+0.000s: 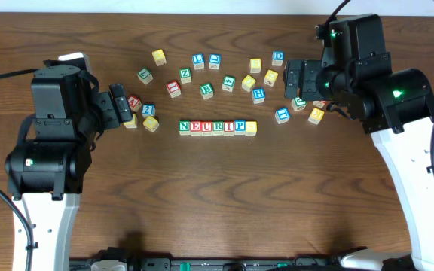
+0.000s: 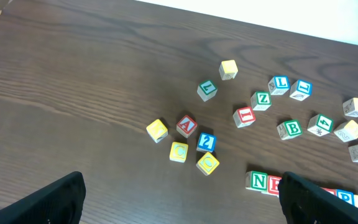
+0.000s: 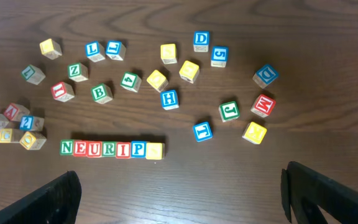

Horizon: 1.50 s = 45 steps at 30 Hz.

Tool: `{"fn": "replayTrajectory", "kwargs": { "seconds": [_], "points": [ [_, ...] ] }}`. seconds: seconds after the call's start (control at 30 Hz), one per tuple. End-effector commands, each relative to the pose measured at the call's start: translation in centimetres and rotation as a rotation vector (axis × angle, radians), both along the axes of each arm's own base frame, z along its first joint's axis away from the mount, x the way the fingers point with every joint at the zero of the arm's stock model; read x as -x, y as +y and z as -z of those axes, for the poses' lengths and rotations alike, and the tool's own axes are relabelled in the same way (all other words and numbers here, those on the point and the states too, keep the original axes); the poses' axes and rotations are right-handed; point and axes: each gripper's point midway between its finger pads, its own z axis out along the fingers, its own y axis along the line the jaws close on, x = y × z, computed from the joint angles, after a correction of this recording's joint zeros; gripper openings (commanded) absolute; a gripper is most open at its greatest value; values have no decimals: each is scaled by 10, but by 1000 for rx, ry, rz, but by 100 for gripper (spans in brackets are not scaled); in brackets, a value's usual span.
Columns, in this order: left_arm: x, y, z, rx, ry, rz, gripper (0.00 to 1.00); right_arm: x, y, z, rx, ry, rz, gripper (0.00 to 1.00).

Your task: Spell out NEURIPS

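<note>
Row of small wooden letter cubes [image 1: 212,127] reads NEURIP | yellow-faced wooden cube [image 1: 251,128] touches its 3 o'clock end, S unconfirmed | left gripper [image 1: 120,104], right gripper [image 1: 289,80] spread, empty

Seven cubes stand in the lettered row [image 3: 104,149], and I count twenty-four loose cubes [image 3: 169,98] around it on the worktop [image 3: 229,186]. Two arms: left arm [image 1: 47,162], right arm [image 1: 405,113].

Evenly lit, mostly sharp (only soft shadows).
</note>
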Motion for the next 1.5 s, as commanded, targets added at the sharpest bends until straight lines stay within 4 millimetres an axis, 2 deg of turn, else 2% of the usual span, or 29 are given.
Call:
{"fn": "replayTrajectory", "kwargs": {
  "seconds": [0.0,0.57,0.83,0.93,1.0,1.17,1.47],
  "points": [
    [-1,3,-6,-9,-12,-10,98,0,-7,-10,6,-29,21,99],
    [-1,3,-6,-10,-12,-10,98,-3,-9,-13,22,-49,24,99],
    [-1,3,-6,-9,-12,-10,98,-31,-4,-43,55,-288,-47,99],
    [-1,3,-6,-9,-12,-10,98,-32,-7,-43,63,-365,-58,99],
    [-1,3,-6,-9,-12,-10,98,-30,-19,-38,54,-410,-29,99],
    [-1,3,-6,-9,-12,-10,98,-11,-47,-17,46,-477,32,99],
    [-1,3,-6,-9,-12,-10,98,54,-87,27,21,-624,111,99]
  ]
}}
